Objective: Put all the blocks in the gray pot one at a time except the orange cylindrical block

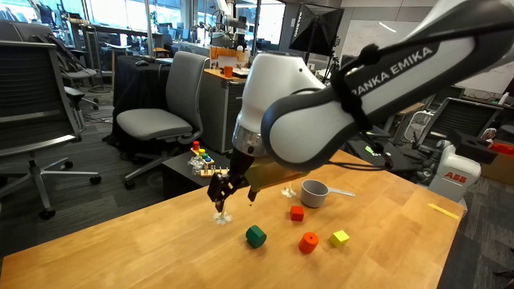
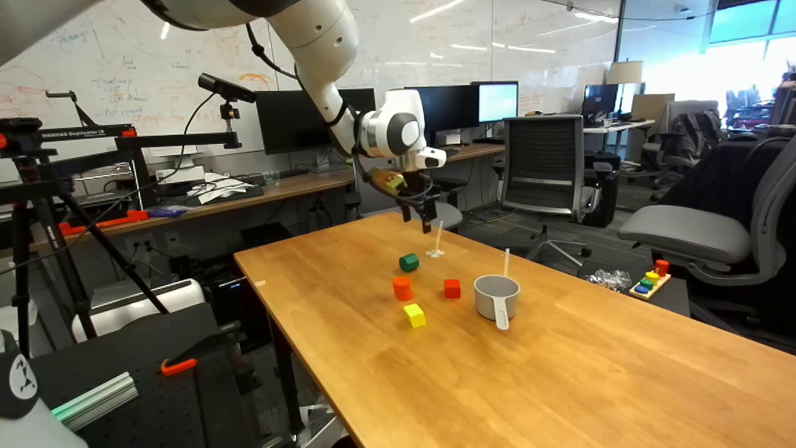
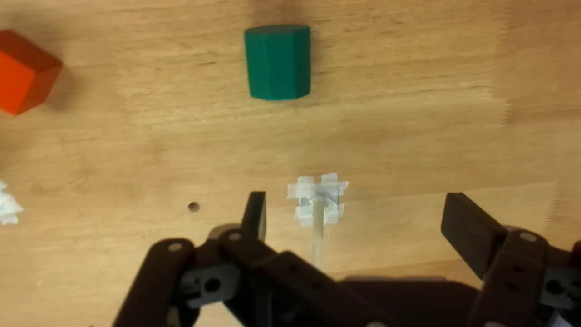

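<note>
Light wooden tabletop (image 1: 140,241) beneath me. My black two-fingered claw (image 3: 356,209): jaws spread wide, holding nothing. Round gray metal pot (image 1: 313,199) stands nearest far edge in exterior view. Dark green faceted block (image 3: 278,62), nearest left corner there, likely next pick: I should centre over it, lower straight, jaws looking aligned across its width. Toward right edge: red cube (image 1: 297,213), yellow cube (image 1: 339,238), orange cylindrical block (image 1: 308,243) (leave). Before descending, shift clear of thin pale stick (image 3: 318,231).

Spreads below the jaws as bench (image 2: 528,373), bearing stick (image 3: 317,227), green block (image 1: 256,237) nearby; farther, red block (image 1: 297,214), orange cylinder (image 1: 308,243), yellow block (image 1: 339,238), gray pot (image 1: 315,195).
</note>
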You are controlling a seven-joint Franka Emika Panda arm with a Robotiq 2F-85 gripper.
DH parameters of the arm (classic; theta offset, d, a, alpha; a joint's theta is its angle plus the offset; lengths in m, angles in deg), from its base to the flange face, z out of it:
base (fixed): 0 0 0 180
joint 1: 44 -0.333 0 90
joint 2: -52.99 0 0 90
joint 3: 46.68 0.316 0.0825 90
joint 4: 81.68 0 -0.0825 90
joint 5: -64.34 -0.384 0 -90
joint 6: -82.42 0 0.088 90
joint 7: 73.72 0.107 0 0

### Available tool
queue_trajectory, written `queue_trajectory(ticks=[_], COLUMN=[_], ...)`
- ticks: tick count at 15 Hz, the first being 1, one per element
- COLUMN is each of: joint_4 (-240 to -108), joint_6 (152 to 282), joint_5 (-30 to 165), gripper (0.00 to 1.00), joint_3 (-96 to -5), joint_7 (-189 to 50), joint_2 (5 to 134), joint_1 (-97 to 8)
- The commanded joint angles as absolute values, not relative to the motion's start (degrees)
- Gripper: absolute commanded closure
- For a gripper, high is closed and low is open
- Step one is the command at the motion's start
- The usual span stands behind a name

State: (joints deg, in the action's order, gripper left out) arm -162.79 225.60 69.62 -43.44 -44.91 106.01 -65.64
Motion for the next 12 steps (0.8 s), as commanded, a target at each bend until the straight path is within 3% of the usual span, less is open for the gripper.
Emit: queue_trajectory(ticks=[1,12], joint_4=[-163.92,-170.92], joint_6=[230.0,229.07], joint_5=[67.12,71.52], gripper=[0.0,0.0], joint_3=[-47.25,-55.87], joint_7=[-34.91,-15.35], joint_2=[107.5,100.74], joint_1=[-70.94,-77.59])
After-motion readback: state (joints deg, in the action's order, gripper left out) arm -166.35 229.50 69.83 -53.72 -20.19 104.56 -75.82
